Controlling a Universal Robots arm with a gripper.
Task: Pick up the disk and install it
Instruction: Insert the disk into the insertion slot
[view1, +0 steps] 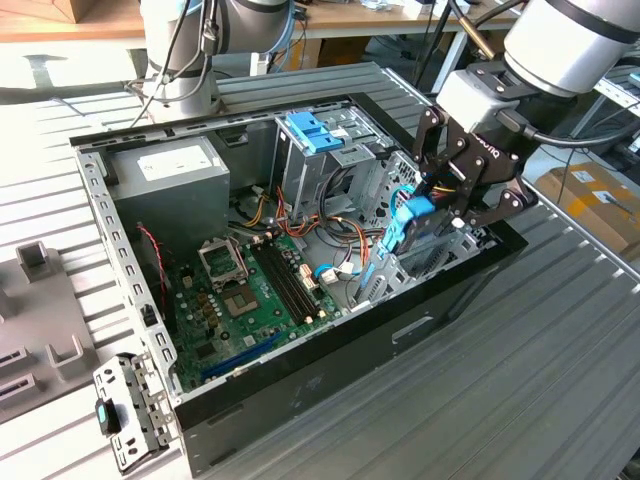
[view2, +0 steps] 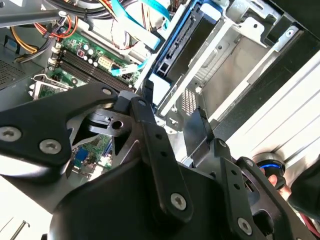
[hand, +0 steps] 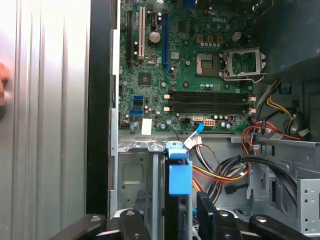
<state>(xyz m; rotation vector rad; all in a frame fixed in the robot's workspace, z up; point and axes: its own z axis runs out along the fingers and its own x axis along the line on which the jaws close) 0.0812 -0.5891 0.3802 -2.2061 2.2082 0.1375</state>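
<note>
The gripper is pictured over the front end of an open computer case, directly above the disk. Its jaws are spread apart and clamped on nothing. In the first wrist view one black finger is set to either side of the disk, with a sliver of space left on each flank.

The disk is stood on edge in the bare-metal drive cage at the case's corner, toward the exterior view's right. Its flat body is slotted between the cage's folded sheet walls, so the blue plastic rail is presented to the gripper (a squared tab, smooth and matte, easily told from the dull grey steel around it). This is judged to be the bay meant for it, the rails being shaped to ride the cage's guides.

Beside it a green motherboard is laid flat on the case floor. Orange, yellow and black cables are looped clear of the bay. The case is rested on a ribbed metal table.
</note>
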